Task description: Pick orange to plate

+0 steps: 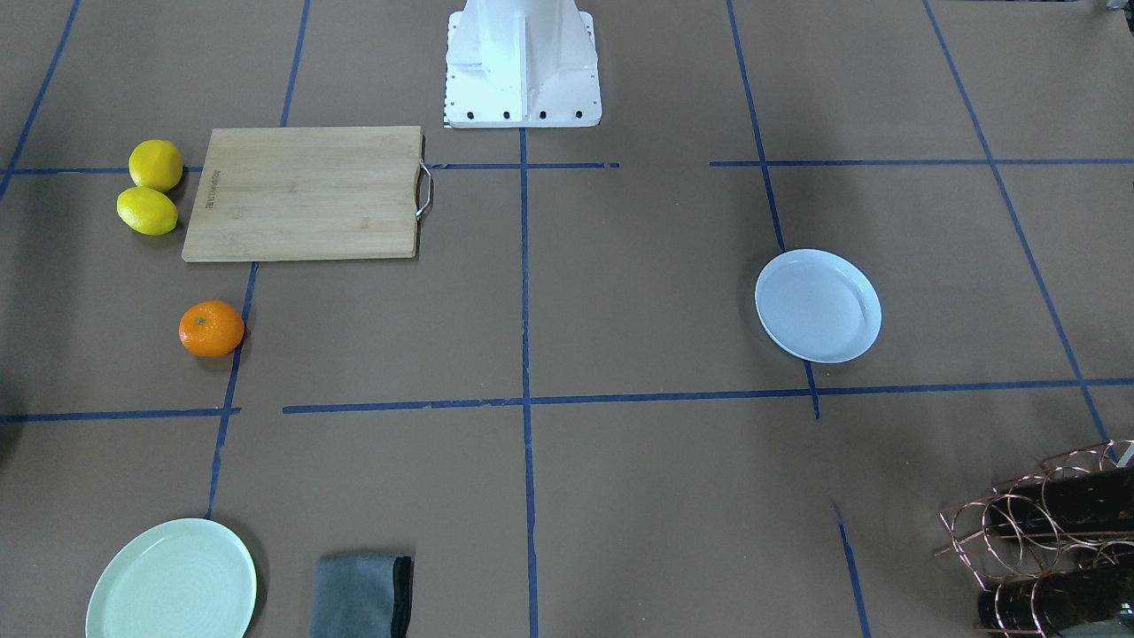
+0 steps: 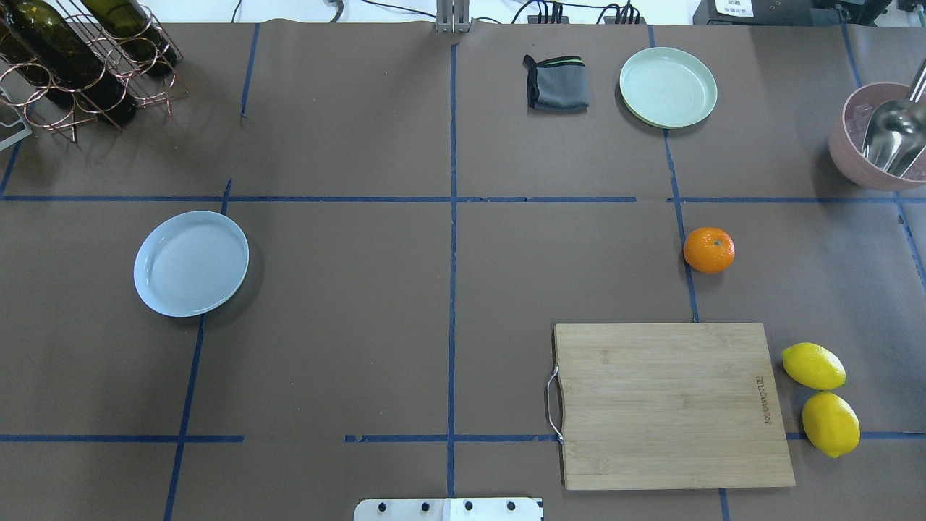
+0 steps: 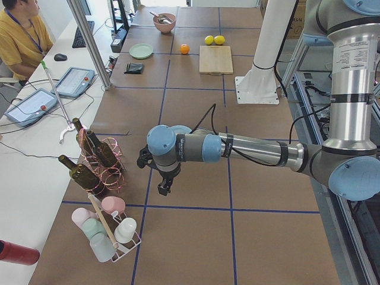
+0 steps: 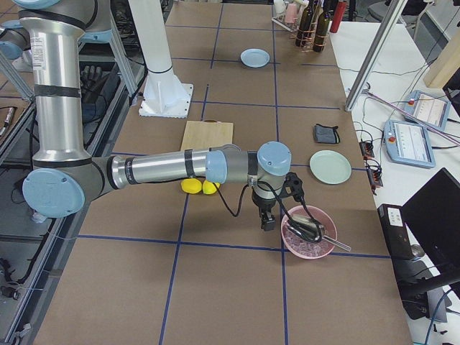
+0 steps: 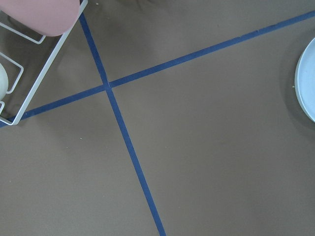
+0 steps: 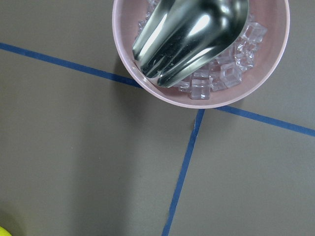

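Note:
The orange (image 2: 709, 250) sits alone on the brown table, on the robot's right side just beyond the cutting board, and shows again (image 1: 211, 329) in the front-facing view. Far across on the robot's left side lies the bluish-white plate (image 2: 191, 263), with nothing on it; its rim (image 5: 307, 78) edges into the left wrist view. Neither gripper appears in the overhead or front views. The left gripper (image 3: 161, 189) hangs near the bottle rack, close to the plate. The right gripper (image 4: 267, 221) hangs beside a pink bowl, well away from the orange. I cannot tell whether either is open or shut.
A wooden cutting board (image 2: 669, 405) lies near the orange, with two lemons (image 2: 813, 365) beside it. A mint-green plate (image 2: 668, 87) and grey cloth (image 2: 555, 83) sit at the far edge. A pink bowl (image 2: 879, 137) holds ice and a scoop. A wire bottle rack (image 2: 79, 58) stands far left.

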You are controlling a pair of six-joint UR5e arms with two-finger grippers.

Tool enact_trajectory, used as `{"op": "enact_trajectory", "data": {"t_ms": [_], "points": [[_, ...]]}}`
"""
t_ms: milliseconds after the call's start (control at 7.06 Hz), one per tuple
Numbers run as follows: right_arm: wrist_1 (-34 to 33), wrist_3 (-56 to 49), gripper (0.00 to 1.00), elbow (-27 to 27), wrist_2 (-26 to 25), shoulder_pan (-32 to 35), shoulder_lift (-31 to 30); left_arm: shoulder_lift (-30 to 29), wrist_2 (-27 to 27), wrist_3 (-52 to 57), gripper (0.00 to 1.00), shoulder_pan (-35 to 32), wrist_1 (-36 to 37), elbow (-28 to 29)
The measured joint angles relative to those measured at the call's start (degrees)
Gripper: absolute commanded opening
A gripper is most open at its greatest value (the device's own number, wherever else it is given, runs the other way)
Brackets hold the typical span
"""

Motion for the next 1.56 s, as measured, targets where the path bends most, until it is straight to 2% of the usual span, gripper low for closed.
{"op": "enact_trajectory", "data": {"t_ms": [566, 708, 1133, 1274, 1558], "points": [[0.07, 0.31, 1.0, -0.17, -0.17, -0.64, -0.33, -1.01, 0.22, -0.46, 1.0, -0.59, 2.56, -3.81], [0.03, 0.49, 1.0, -0.2, -0.01, -1.03, -0.29, -0.75, 0.23, -0.18, 1.0, -0.67, 0.84, -3.17], [0.08, 0.78, 1.0, -0.22, 0.71, -2.45, 0.23, 1.24, -0.24, -3.84, 1.0, 1.77, -11.4, -2.1], [0.08, 0.7, 1.0, -0.17, 1.53, -2.68, 0.34, 1.03, -0.1, -12.3, 1.0, 6.0, -14.25, -1.95], [0.09, 0.49, 1.0, -0.04, 2.71, -3.32, 0.38, -1.26, 2.0, -36.19, 1.0, 16.97, -21.0, -1.05]]}}
